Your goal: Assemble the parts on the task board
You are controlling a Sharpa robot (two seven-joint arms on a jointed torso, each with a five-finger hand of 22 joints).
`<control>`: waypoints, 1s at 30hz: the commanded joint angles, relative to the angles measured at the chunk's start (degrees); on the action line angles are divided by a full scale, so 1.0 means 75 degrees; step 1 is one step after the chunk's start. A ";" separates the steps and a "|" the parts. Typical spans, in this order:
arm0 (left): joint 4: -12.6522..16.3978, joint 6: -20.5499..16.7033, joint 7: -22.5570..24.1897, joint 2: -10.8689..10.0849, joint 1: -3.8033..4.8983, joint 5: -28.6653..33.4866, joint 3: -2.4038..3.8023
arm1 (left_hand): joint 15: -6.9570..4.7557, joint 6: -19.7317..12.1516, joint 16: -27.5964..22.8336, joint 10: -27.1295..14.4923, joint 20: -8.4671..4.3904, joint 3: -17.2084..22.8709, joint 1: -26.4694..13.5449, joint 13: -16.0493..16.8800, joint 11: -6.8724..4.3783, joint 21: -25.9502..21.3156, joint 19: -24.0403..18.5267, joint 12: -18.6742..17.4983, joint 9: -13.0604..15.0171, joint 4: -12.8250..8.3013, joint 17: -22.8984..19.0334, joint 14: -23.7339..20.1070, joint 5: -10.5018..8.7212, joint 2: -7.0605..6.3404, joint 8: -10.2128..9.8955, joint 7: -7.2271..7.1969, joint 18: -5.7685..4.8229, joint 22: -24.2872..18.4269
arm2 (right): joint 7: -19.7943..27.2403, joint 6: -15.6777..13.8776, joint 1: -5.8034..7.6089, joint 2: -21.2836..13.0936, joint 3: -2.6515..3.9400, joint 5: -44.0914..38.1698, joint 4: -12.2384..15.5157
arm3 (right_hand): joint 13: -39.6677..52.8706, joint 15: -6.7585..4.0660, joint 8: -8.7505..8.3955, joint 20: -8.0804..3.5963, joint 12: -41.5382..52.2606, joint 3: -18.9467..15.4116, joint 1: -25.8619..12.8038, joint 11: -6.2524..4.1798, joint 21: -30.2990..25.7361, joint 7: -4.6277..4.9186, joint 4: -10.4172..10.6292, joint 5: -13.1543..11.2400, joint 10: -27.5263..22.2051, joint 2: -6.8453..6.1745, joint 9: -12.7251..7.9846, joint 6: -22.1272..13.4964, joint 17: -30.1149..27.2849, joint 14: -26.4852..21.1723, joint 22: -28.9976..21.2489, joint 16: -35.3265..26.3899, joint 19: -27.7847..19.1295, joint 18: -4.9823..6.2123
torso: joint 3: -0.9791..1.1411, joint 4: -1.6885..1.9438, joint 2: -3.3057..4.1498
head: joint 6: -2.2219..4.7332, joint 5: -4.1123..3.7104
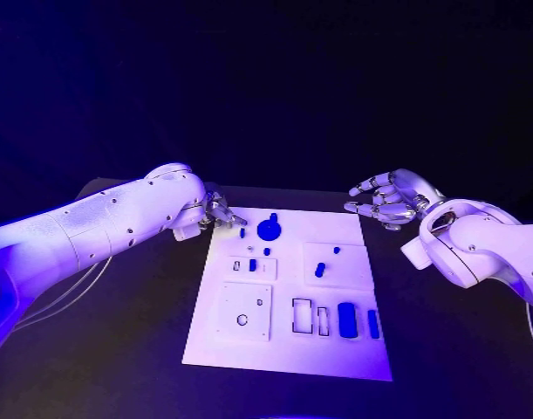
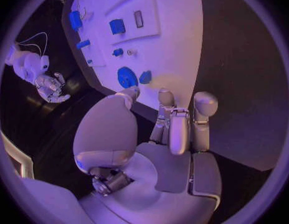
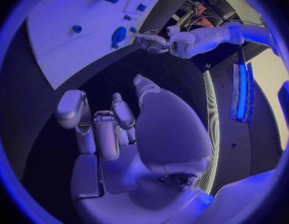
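Lying on the task board (image 1: 342, 349), the round blue part (image 1: 269, 230) sits just beside the empty, loosely spread left hand (image 1: 212, 212).

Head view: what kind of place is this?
Probably a robot test bench in a lab: a black table, a white task board with small blue parts, and the left hand and right hand hovering empty.

The black table (image 1: 115, 349) carries the white task board (image 1: 342, 349) at its middle.
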 commanded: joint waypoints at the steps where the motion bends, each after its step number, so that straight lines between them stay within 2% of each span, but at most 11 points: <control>1: -0.0049 0.0288 0.0182 0.0047 0.0008 0.0175 -0.0022 | 0.0069 0.0032 -0.0048 -0.0049 0.0024 -0.0053 -0.0030 -0.0005 -0.0016 -0.0040 -0.0044 -0.0019 -0.0010 -0.0007 0.0847 0.0423 -0.0051 0.0030 -0.0025 0.0023 0.0045 -0.0004 | 0.0072 0.0047 -0.0002 0.0015 0.0003 -0.0012 -0.0002 | 0.0001 0.0020 0.0031 0.0004 -0.0020 -0.0021 -0.0018 -0.0016 -0.0016 0.0000 -0.0039 0.0011 -0.0029 0.0072 0.0004 -0.0026 0.0660 0.0438 0.0004 -0.0027 -0.0032 0.0069 | 0.0002 0.0003 0.0001 | 0.0003 0.0015; 21: -0.0107 0.0231 0.0300 0.0144 0.0008 0.0416 -0.0062 | 0.0062 0.0098 -0.0020 0.0010 0.0027 -0.0096 -0.0078 0.0060 -0.0026 0.0005 0.0014 0.0049 -0.0051 -0.0005 0.0894 0.0440 -0.0074 0.0154 -0.0016 0.0009 0.0030 0.0092 | 0.0066 0.0059 -0.0002 0.0030 0.0003 -0.0012 -0.0021 | 0.0013 0.0018 0.0035 0.0003 -0.0009 -0.0015 -0.0002 -0.0018 -0.0008 -0.0002 -0.0046 0.0012 -0.0017 0.0080 0.0005 -0.0024 0.0675 0.0443 0.0011 -0.0021 -0.0024 0.0067 | 0.0011 0.0011 -0.0002 | 0.0001 0.0031; 30: -0.0135 0.0252 0.0318 0.0200 0.0007 0.0410 -0.0095 | 0.0036 0.0207 0.0011 0.0097 0.0016 -0.0073 0.0129 0.0148 -0.0060 0.0054 0.0075 0.0141 -0.0099 -0.0023 0.0943 0.0461 -0.0034 0.0251 0.0015 -0.0028 0.0016 0.0192 | 0.0064 0.0057 -0.0002 0.0062 0.0003 -0.0012 -0.0042 | 0.0027 0.0016 0.0042 0.0001 0.0005 -0.0008 0.0012 -0.0020 0.0010 -0.0004 -0.0048 0.0012 -0.0002 0.0094 0.0007 -0.0019 0.0686 0.0447 0.0027 -0.0016 -0.0010 0.0062 | 0.0004 -0.0004 0.0001 | -0.0011 0.0024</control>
